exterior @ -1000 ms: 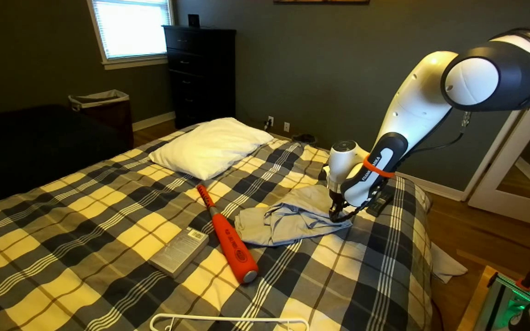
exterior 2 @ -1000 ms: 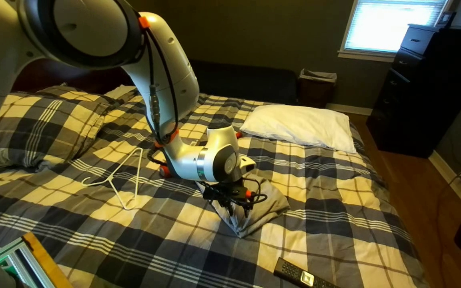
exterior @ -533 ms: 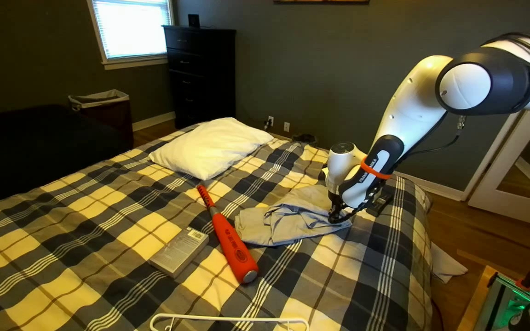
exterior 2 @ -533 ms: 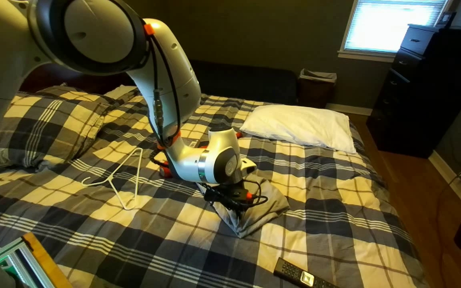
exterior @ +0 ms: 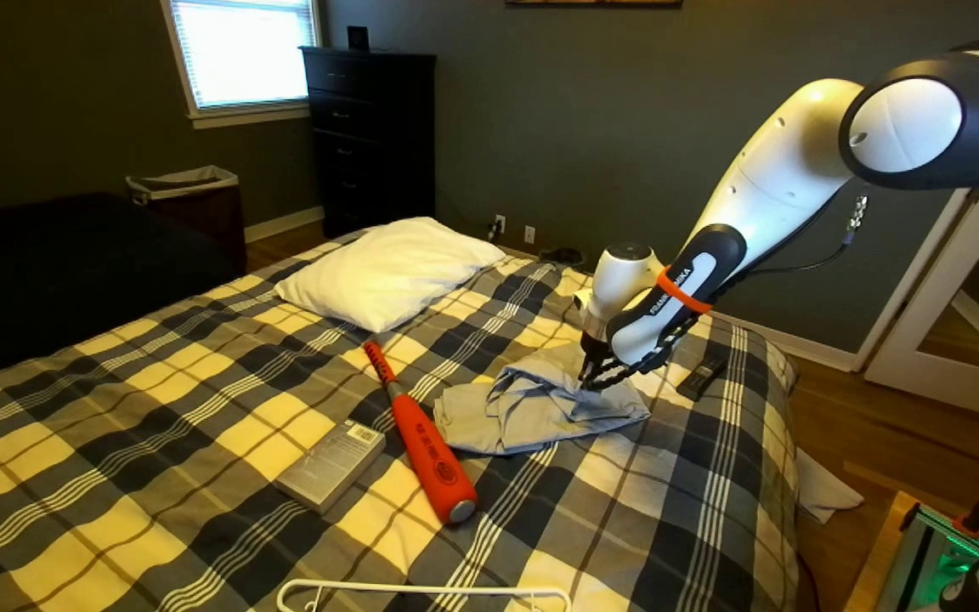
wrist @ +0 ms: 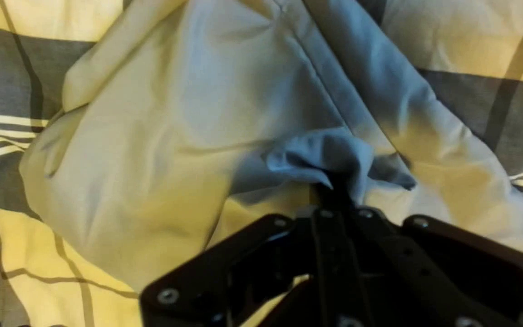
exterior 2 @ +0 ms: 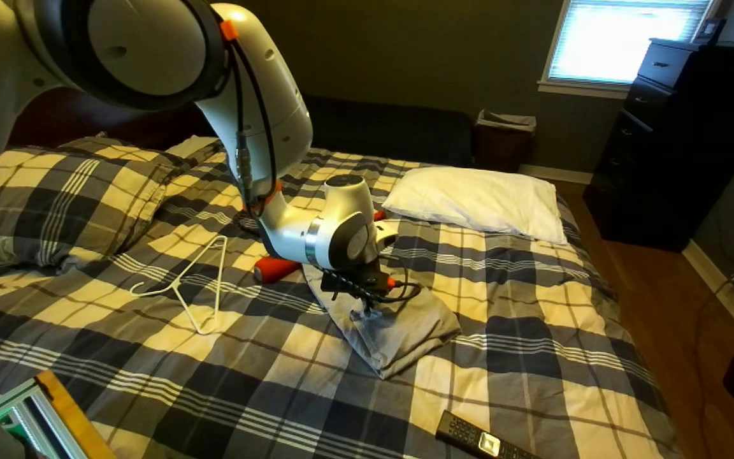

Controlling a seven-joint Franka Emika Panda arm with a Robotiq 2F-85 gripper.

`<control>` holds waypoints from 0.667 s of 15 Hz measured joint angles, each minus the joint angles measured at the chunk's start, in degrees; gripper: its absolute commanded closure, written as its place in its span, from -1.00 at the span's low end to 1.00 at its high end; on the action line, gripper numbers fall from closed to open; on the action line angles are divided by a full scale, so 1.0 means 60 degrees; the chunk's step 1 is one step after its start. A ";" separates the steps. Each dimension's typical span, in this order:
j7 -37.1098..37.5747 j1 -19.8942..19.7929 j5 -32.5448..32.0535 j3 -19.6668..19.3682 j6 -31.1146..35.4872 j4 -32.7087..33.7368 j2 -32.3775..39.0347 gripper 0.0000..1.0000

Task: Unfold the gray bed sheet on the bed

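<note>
Claw [wrist: 336,193], closed tight, is pinching a tuft of the gray sheet [exterior: 532,416], which is lying just beside the red bat [exterior: 428,450], cloth spreading both toward and away from that bat.

Dim light, blown-out window [exterior: 245,53]

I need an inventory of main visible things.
bed: 1, yellow-black plaid, centre
gray bed sheet: 1, gray, on bed
white pillow: 1, white, on bed
plaid pillow: at least 1, yellow-black, on bed
bat: 1, red, beside sheet
book or box: 1, gray, beside bat
hanger: 1, white, on bed
remote: 1, black, on bed
dresser: 1, black, corner
hamper: 1, brown, floor
gripper: 1, black, gripping sheet
arm: 1, mostly white, above bed
</note>
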 measured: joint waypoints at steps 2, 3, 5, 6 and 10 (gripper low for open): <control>-0.0087 -0.0021 0.0023 0.0040 0.0068 -0.0007 -0.0054 1.00; -0.0217 -0.0066 0.0088 0.0179 0.0323 -0.0011 -0.0027 1.00; -0.0587 -0.0268 0.0280 0.0745 0.1276 -0.0045 0.0079 1.00; -0.0797 -0.0436 0.0325 0.1137 0.1695 -0.0052 0.0141 1.00; -0.1719 -0.1331 0.0310 0.2727 0.2309 -0.0003 0.0401 1.00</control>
